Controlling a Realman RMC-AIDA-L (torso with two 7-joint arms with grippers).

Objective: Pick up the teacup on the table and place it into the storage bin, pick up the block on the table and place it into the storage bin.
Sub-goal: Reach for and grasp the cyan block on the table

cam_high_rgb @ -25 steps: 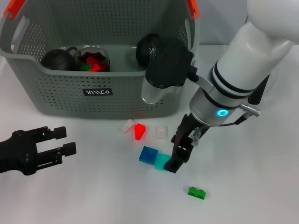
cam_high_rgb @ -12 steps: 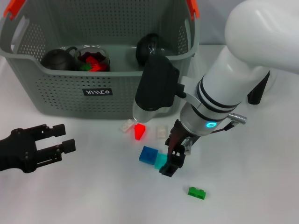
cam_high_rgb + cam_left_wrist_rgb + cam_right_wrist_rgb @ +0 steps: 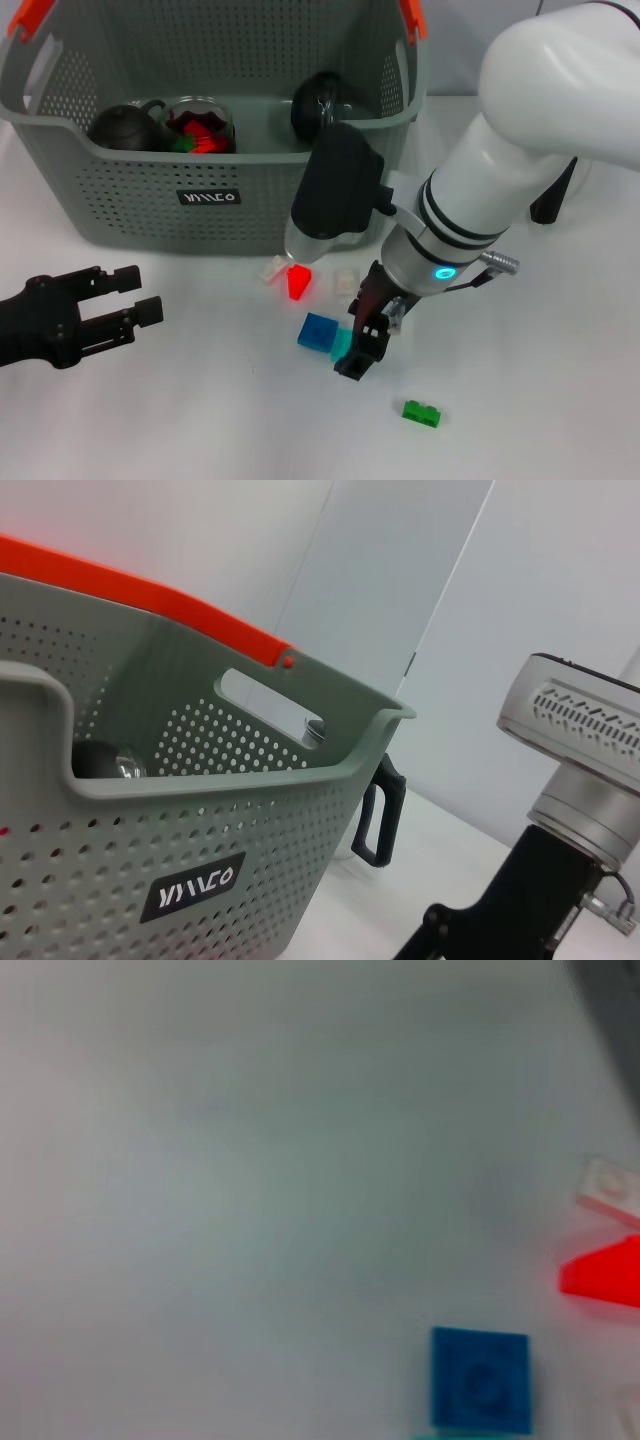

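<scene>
Change: the right gripper (image 3: 358, 352) has been shifted slightly toward the robot's left and lowered since the earlier frames; the left gripper (image 3: 135, 295) is unchanged.
Right gripper: its black fingers are set down at the teal block (image 3: 343, 345); whether the block is clamped cannot be told.
Left gripper: parked well to the left of the blocks, with its fingers spread wide and nothing between them.
Blocks, counted: six on the table — teal, blue block (image 3: 318, 331) just left of the fingers, red block (image 3: 298, 282), two pale ones, green block (image 3: 421, 412) nearer the robot.
Storage bin (image 3: 140, 215): behind the gripper; one dark teapot (image 3: 120, 127), a glass vessel and another dark object are held inside.
Views: the bin's orange handle clip (image 3: 150, 587) is shown closely by the left wrist view; the teal block is only clipped by the right wrist view.
</scene>
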